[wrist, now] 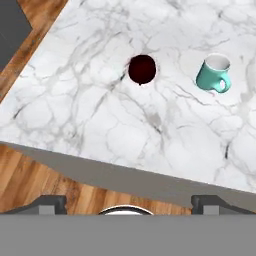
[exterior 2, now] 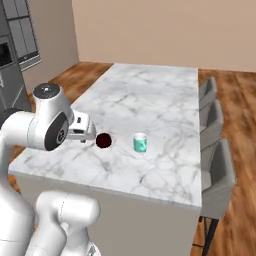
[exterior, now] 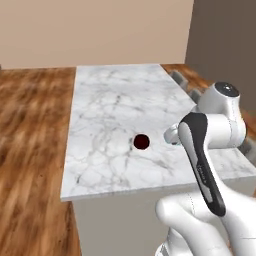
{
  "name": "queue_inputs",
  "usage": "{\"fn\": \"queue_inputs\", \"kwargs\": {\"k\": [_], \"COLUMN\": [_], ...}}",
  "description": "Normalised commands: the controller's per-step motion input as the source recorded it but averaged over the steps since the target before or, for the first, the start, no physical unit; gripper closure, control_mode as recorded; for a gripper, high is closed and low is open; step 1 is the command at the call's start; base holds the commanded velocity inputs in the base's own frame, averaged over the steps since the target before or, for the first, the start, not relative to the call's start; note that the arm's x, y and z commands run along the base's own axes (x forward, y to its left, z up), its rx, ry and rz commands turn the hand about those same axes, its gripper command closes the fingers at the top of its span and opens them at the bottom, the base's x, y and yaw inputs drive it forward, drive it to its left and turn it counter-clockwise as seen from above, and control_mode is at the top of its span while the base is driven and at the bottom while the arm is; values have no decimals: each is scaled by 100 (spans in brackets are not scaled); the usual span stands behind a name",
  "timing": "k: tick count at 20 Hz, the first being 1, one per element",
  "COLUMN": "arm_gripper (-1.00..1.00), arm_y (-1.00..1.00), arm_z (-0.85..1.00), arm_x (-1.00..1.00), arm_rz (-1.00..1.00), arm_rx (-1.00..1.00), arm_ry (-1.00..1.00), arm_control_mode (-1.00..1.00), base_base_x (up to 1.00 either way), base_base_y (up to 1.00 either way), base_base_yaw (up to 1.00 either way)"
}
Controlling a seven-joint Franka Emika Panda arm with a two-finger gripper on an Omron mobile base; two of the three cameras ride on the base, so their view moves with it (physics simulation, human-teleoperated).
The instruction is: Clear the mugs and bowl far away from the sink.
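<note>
Teal ceramic mug with white inside (exterior 2: 140, 143): in the left base view almost wholly hidden behind the white arm, just a pale sliver past the forearm. Handle not discernible in the right base view.

Dark maroon round mug (exterior: 142, 141): too small and dark to make out a handle or rim in any view; seen in the hand view as a flat dark disc.

Gripper (wrist: 128, 202): fingers cut off by the bottom of the hand view, just two dark tips standing wide apart; in the right base view visible at the end of the arm.

White marble tabletop (exterior: 115, 115): right edge covered by the arm in the left base view; cropped on three sides in the hand view.

Grey chairs (exterior 2: 216, 165): lowest one cut off by the frame's bottom.
</note>
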Motion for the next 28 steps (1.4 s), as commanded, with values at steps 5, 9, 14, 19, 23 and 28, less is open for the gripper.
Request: {"fn": "queue_inputs", "kwargs": {"k": [5, 9, 14, 19, 23, 28], "arm_gripper": [-100, -100, -100, -100, -100, -100], "arm_y": [0, 0, 0, 0, 0, 0], "arm_z": [0, 0, 0, 0, 0, 0], "arm_x": [0, 0, 0, 0, 0, 0], "arm_rz": [0, 0, 0, 0, 0, 0], "arm_rx": [0, 0, 0, 0, 0, 0], "arm_ry": [0, 0, 0, 0, 0, 0], "arm_control_mode": [100, 100, 100, 100, 100, 100], "base_base_x": [-33, -26, -12, 0, 0, 0], "base_base_y": [99, 74, 39, 20, 1, 0], "base_base_yaw": [75, 73, 95, 100, 100, 100]}}
